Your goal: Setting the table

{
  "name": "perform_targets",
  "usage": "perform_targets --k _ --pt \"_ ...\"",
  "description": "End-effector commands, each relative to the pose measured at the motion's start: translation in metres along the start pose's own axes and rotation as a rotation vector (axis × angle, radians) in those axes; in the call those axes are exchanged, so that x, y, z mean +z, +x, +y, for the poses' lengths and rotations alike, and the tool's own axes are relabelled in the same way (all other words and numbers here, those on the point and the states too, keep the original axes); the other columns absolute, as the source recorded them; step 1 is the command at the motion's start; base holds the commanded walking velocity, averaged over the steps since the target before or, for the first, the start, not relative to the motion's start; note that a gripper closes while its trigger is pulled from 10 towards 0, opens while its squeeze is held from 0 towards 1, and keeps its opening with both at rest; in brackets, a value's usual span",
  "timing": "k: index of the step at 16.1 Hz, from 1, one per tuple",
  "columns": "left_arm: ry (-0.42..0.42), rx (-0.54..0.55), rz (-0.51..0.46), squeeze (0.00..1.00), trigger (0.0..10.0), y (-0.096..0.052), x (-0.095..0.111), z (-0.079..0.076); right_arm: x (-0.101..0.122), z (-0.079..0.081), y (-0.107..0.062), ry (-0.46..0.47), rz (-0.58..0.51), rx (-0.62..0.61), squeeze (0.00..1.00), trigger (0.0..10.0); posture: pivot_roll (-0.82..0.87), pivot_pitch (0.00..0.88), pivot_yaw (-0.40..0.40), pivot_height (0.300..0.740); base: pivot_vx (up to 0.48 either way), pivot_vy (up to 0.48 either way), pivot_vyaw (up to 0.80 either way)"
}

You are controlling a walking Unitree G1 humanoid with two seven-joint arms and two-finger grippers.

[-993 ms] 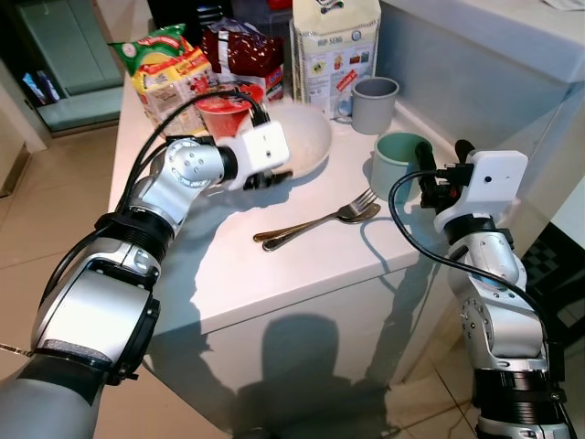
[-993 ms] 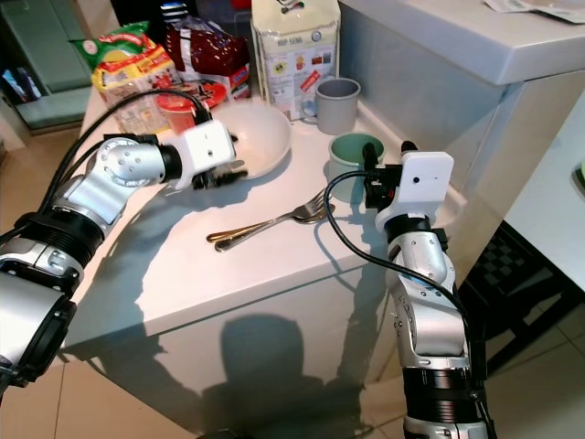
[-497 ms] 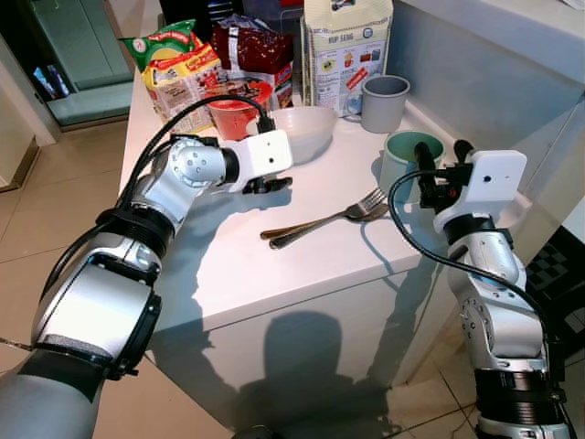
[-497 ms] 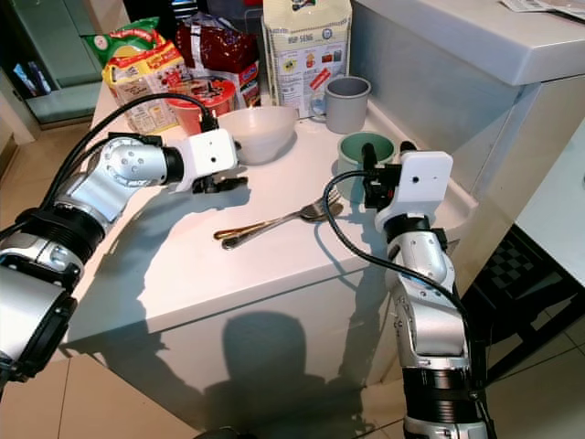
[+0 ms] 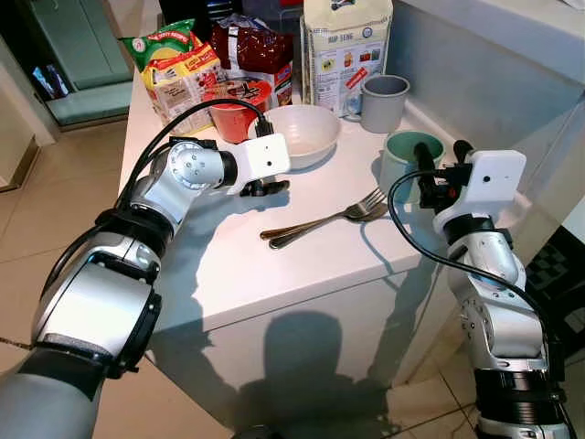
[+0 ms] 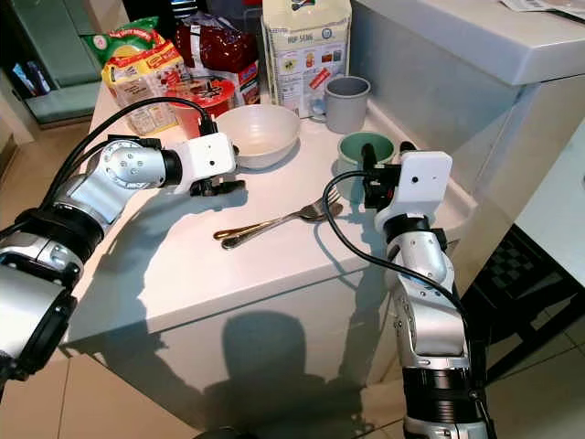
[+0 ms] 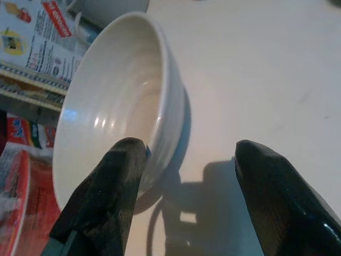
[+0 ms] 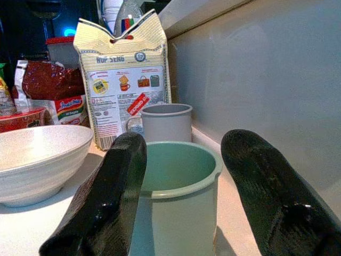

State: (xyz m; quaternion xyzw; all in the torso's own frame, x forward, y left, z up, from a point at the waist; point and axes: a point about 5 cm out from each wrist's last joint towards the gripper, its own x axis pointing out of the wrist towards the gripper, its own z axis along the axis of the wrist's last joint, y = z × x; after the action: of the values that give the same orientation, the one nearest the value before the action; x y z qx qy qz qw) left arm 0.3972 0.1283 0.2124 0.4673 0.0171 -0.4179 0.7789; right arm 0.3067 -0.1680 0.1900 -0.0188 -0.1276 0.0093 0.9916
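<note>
On the white counter point(image 5: 274, 274) a fork and spoon point(image 5: 320, 220) lie together. The right tool point(image 8: 178, 197), fingers apart, faces the green cup point(image 8: 178, 186). The left tool point(image 7: 186, 197) (fingers apart) sits beside the upright white bowl point(image 5: 297, 133); food packets point(image 5: 183, 69) stand behind.
</note>
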Motion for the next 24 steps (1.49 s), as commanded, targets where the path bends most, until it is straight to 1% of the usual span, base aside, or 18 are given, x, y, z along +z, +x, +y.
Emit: perform_targets --k 1,3,4,6,10,11,12,13,18,24 --pt "0.031 0.026 0.014 0.0 10.0 -0.004 0.004 0.011 0.006 0.003 0.001 0.005 -0.02 0.012 0.0 10.0 -0.04 0.0 0.111 0.74 0.0 0.0 0.0" --pt "0.045 0.035 0.036 0.0 10.0 -0.002 0.004 0.011 0.007 0.003 0.001 0.001 -0.024 0.013 0.0 10.0 -0.04 0.0 0.114 0.74 0.0 0.0 0.0" --pt "0.065 0.049 0.057 0.0 10.0 0.0 0.004 0.012 0.008 0.004 0.0 -0.004 -0.028 0.012 0.0 10.0 -0.04 0.0 0.114 0.74 0.0 0.0 0.0" --pt "0.069 0.07 0.064 0.0 10.0 0.004 0.006 0.013 0.009 0.004 -0.001 -0.008 -0.031 0.013 0.0 10.0 -0.06 0.0 0.117 0.74 0.0 0.0 0.0" --pt "0.1 0.08 0.08 0.0 10.0 0.017 0.011 0.003 0.009 0.003 -0.002 -0.011 -0.029 0.01 0.0 10.0 -0.07 0.0 0.119 0.74 0.0 0.0 0.0" --pt "0.103 0.083 0.073 0.0 7.7 0.02 0.014 0.002 0.01 0.003 -0.003 -0.011 -0.029 0.009 0.0 10.0 -0.07 0.0 0.121 0.74 0.0 0.0 0.0" --pt "0.101 0.083 0.068 0.0 7.7 0.021 0.015 0.001 0.01 0.003 -0.003 -0.011 -0.029 0.008 0.0 10.0 -0.07 0.0 0.121 0.74 0.0 0.0 0.0" --pt "0.092 0.089 0.059 0.0 0.0 0.022 0.016 0.001 0.01 0.003 -0.004 -0.011 -0.028 0.007 0.0 10.0 -0.07 0.0 0.121 0.74 0.0 0.0 0.0" --pt "0.079 0.121 0.047 0.0 0.0 0.021 0.017 0.002 0.009 0.004 -0.005 -0.009 -0.02 0.005 0.0 10.0 -0.07 0.0 0.122 0.74 0.0 0.0 0.0" --pt "0.084 0.12 0.053 0.0 0.0 0.022 0.015 0.001 0.008 0.004 -0.005 -0.008 -0.013 0.005 0.0 10.0 -0.07 0.0 0.122 0.74 0.0 0.0 0.0"
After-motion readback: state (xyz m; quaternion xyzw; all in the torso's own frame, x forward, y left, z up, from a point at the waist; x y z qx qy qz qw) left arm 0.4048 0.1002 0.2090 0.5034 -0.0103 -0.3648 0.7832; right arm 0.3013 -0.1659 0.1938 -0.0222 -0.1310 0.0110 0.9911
